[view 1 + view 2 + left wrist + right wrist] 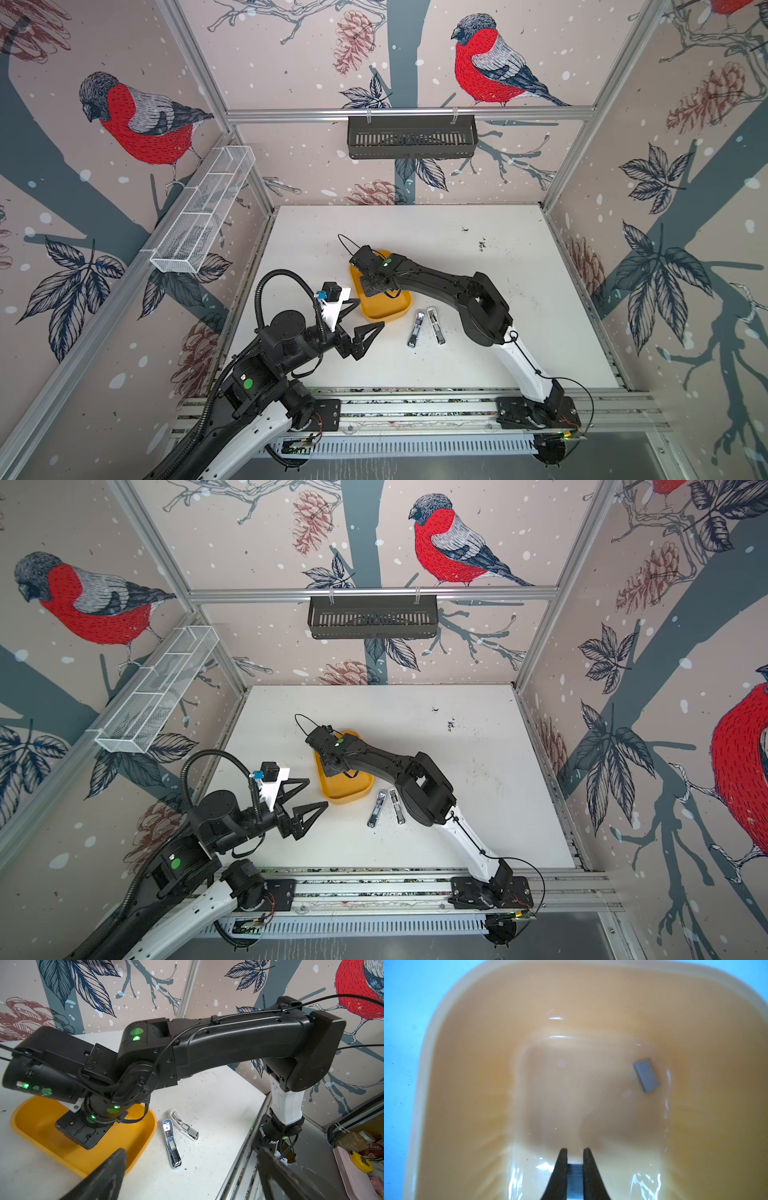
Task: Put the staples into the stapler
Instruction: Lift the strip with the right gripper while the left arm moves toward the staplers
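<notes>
Fingers (560,1169) on the right gripper (575,1150) are pinched in on a held strip (575,1178) of staples. They're thin black wedge tips with the flat grey metal sandwiched between them, down inside the tray (467,1064). I count two strips in total: that one, plus a loose strip (646,1075) lying flat on the tray floor, well apart from the tips. It's a short dull-grey rectangle.

There's one tray, glossy yellow-orange plastic with rounded corners and sloped walls, sitting on the white table (519,291).

The left gripper (370,312) is spread wide with nothing in it, hanging just beside the tray's near left edge. Its two fingers are black triangular truss shapes.

Two staplers lie on the table just right of the tray, side by side and both flipped open. One's a blue stapler (172,1147), the other a white stapler (185,1126). Both have small plastic bodies with shiny metal channels inside, and dark specks are scattered around them.
</notes>
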Motion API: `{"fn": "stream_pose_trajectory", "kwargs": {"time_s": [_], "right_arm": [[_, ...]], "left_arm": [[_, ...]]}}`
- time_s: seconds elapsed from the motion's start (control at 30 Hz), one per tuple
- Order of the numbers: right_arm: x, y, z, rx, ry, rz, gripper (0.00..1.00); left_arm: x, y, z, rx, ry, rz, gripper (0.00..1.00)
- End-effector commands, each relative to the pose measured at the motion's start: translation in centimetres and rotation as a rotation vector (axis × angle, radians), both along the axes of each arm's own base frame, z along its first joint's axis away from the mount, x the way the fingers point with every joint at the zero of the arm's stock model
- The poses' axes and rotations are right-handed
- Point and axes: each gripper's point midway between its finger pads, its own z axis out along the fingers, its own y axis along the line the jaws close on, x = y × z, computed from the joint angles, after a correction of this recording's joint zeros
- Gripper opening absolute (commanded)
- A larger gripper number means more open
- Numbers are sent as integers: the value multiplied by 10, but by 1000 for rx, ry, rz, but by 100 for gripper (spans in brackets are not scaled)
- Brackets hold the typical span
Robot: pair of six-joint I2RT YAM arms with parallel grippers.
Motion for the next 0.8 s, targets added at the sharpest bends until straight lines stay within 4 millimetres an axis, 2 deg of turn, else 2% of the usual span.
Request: {"fn": "stream_pose_trajectory", "kwargs": {"time_s": [0.0, 0.33, 0.6, 0.77], "right_arm": [[8, 5, 18, 24, -60, 22, 9], [-5, -4, 59, 107, -114, 17, 9], [-35, -37, 83, 174, -132, -7, 8], [-56, -67, 91, 202, -151, -30, 8]], "left_arm": [[1, 1, 8, -14, -45, 2, 97], [3, 4, 12, -29, -58, 5, 97], [-2, 1, 13, -43, -53, -29, 97], [2, -13, -10, -38, 101, -64, 97]]}}
